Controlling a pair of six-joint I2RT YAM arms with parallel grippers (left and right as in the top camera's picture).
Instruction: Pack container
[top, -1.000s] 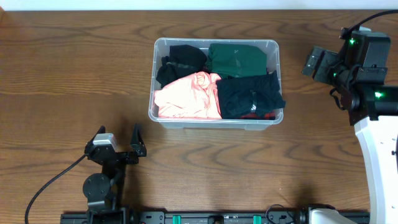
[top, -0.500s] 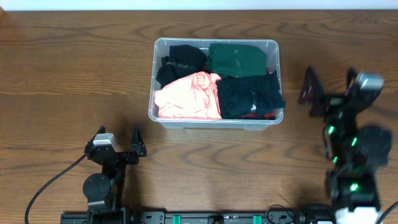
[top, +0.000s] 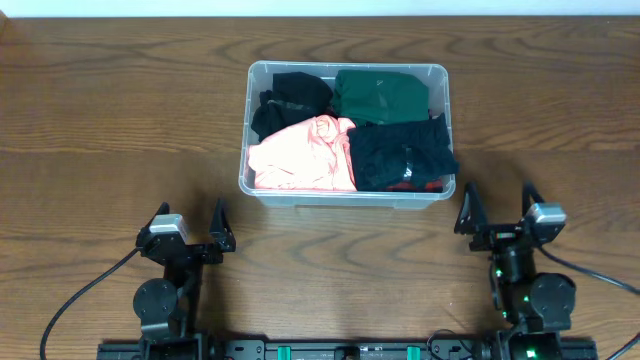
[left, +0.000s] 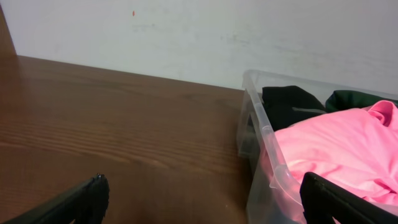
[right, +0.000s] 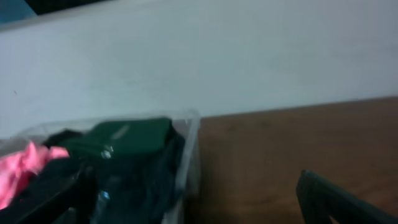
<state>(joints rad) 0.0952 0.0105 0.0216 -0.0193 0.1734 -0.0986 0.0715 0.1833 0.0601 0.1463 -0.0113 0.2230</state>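
The clear plastic container (top: 444, 130) stands at the table's middle back. It holds folded clothes: a black one (top: 290, 100), a dark green one (top: 380, 95), a pink one (top: 305, 155) and a dark navy one (top: 400, 155). My left gripper (top: 190, 225) is open and empty near the front left, apart from the container. My right gripper (top: 497, 210) is open and empty near the front right. The left wrist view shows the container's corner (left: 264, 127) and the pink garment (left: 336, 149). The right wrist view shows the container's rim (right: 189, 140) and the green garment (right: 124, 137).
The wooden table (top: 120, 120) lies all around the container. A black cable (top: 85, 295) runs from the left arm's wrist. A white wall (left: 217, 31) stands behind the table's far edge.
My right arm has swung down from the back right to the front right and is still moving, with the gripper open. The left arm and the container have not moved.
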